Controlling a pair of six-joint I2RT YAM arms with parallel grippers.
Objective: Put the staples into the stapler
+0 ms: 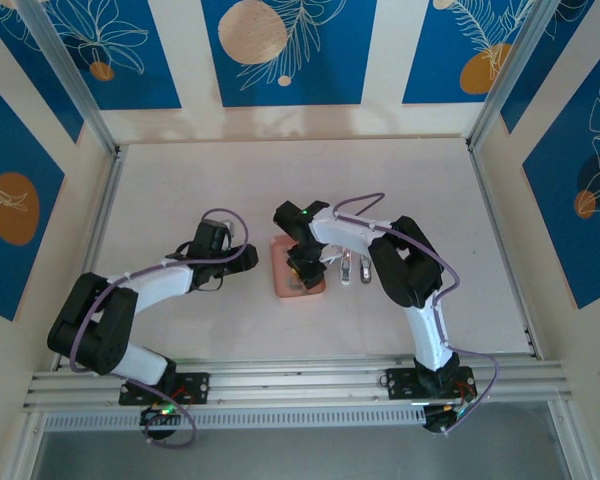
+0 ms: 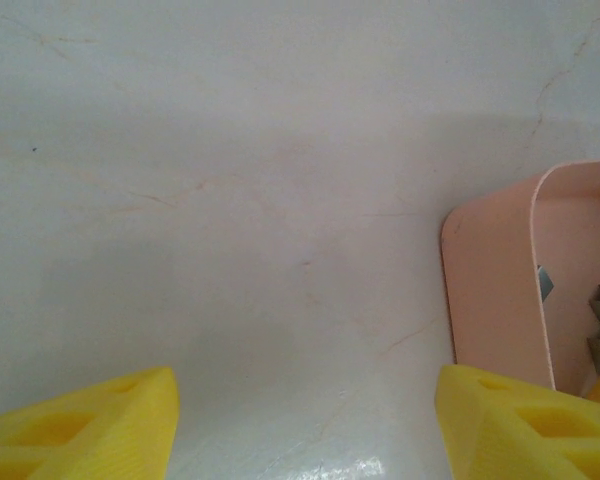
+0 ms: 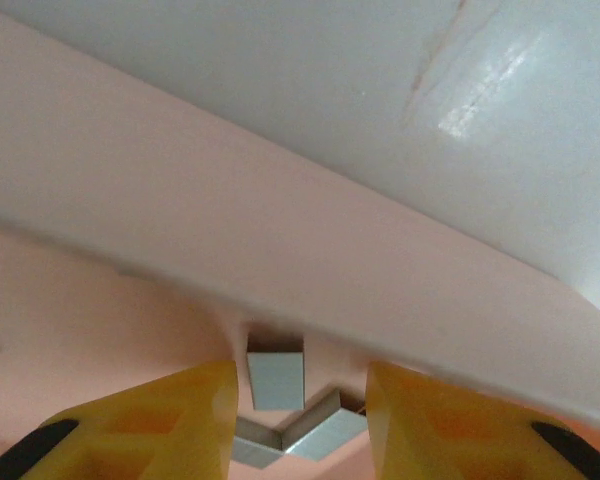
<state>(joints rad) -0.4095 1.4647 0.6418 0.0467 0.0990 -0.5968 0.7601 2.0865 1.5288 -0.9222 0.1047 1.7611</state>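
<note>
Closest to my right wrist lens were the right gripper's (image 3: 300, 415) yellow fingers (image 3: 170, 415), spread apart and sitting inside the salmon-pink tray (image 3: 280, 240). The staples (image 3: 276, 380) lay in the gap between them. One short grey strip sat toward 12 o'clock against the tray wall, with two more meeting in a V at 6 o'clock of it. I could not tell whether either finger touched them.

On the left wrist feed, the left gripper (image 2: 305, 430) stood wide open over the bare table (image 2: 230, 200), clamped on nothing. The tray's rounded corner was at 3 o'clock, with a few more grey strips on its floor.

From above, the tray sat near the table's middle. The silvery stapler (image 1: 355, 268) was just beside it at 3 o'clock, and the left gripper was near it at 9 o'clock.
</note>
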